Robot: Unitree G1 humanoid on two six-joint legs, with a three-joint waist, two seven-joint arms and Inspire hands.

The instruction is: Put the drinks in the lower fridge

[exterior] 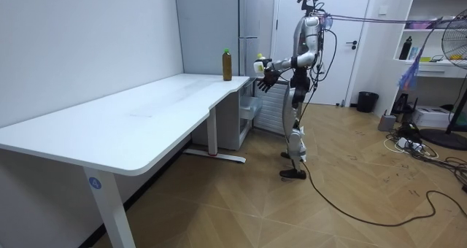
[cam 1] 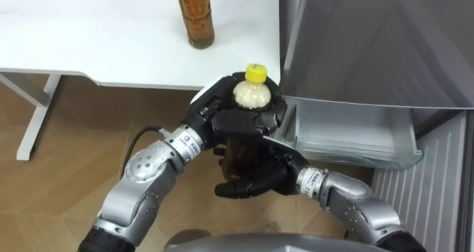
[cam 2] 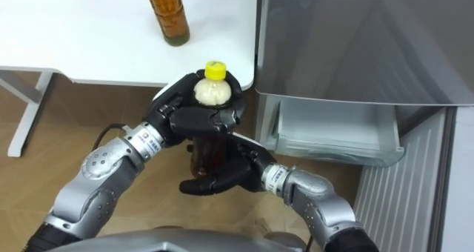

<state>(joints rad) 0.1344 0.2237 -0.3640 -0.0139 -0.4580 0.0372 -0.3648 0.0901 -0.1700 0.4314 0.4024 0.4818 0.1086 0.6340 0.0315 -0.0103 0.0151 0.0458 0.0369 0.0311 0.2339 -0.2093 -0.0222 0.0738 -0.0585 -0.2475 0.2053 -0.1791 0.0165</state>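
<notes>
A bottle (cam 1: 250,96) of dark drink with a yellow cap and a white neck wrap is upright between my two hands, just off the white table's corner. My left hand (cam 1: 238,121) is curled round its upper part. Below it, my right hand (cam 1: 250,179) is held open by the lower part and base. A second bottle (cam 1: 195,15), amber with a green cap (exterior: 226,51), stands on the table (cam 1: 89,44) near its far edge. The grey fridge (cam 1: 370,37) is at the right, and its lower drawer (cam 1: 355,137) is pulled open right beside the held bottle.
In the room view I stand at the table's far end, facing the fridge (exterior: 219,29). The table's white leg (cam 1: 33,122) is at the left over wooden floor. A bin (exterior: 368,101), shelves (exterior: 430,29) and a fan stand on the room view's right.
</notes>
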